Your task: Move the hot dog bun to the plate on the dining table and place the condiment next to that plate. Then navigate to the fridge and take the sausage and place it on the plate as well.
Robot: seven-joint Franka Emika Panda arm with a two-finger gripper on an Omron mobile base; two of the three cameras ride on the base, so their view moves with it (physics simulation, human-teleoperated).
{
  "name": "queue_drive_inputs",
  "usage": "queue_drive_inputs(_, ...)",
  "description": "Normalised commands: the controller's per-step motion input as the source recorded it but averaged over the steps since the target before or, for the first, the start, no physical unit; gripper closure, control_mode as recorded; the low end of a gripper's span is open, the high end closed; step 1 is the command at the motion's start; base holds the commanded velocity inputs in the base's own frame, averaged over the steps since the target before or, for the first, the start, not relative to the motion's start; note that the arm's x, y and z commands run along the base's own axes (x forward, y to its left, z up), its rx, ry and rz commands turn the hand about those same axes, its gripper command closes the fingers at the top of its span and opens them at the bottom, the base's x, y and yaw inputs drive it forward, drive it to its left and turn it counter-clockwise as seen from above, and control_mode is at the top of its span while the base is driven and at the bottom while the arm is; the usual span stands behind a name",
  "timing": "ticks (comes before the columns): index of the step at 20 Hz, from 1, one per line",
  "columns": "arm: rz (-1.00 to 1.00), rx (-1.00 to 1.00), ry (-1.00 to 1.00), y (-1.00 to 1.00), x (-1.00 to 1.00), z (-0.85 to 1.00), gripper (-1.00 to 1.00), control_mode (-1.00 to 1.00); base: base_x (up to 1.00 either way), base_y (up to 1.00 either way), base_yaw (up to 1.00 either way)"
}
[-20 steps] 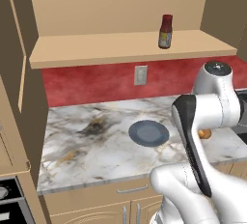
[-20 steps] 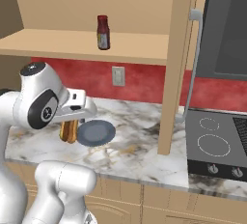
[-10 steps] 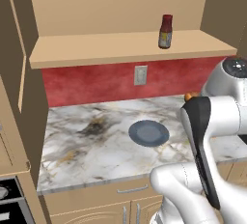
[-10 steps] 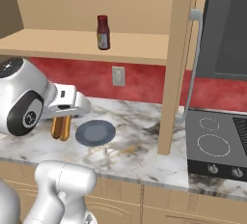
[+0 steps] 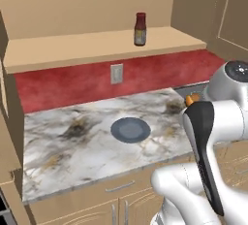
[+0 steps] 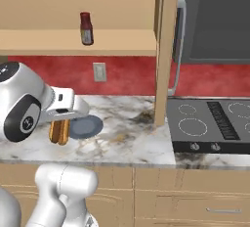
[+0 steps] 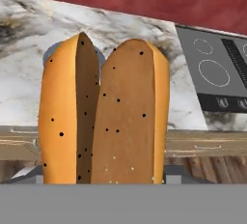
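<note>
Right, I have the fingers (image 6: pixel 59 129) closed around the bun (image 7: pixel 103 114), split side showing, lifted clear of the bench's (image 5: pixel 72 146) edge for carrying, while the bottle (image 5: pixel 140 29) waits on the shelf (image 5: pixel 87 47).

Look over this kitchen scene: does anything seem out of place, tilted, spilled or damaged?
Nothing is spilled or broken. The one odd sight is the hot dog bun, standing on end in the gripper out in front of the counter. The sauce bottle stands upright on the shelf.
</note>
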Motion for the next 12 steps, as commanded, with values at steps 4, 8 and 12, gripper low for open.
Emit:
queue_drive_inputs(4,0.0,0.0,0.0,0.0,0.0,0.0,1.0,1.0,-0.63,0.12,-0.82)
queue_drive_inputs(8,0.0,0.0,0.0,0.0,0.0,0.0,1.0,1.0,-0.67,0.15,-0.81)
queue_drive_inputs(12,0.0,0.0,0.0,0.0,0.0,0.0,1.0,1.0,-0.82,0.14,-0.74)
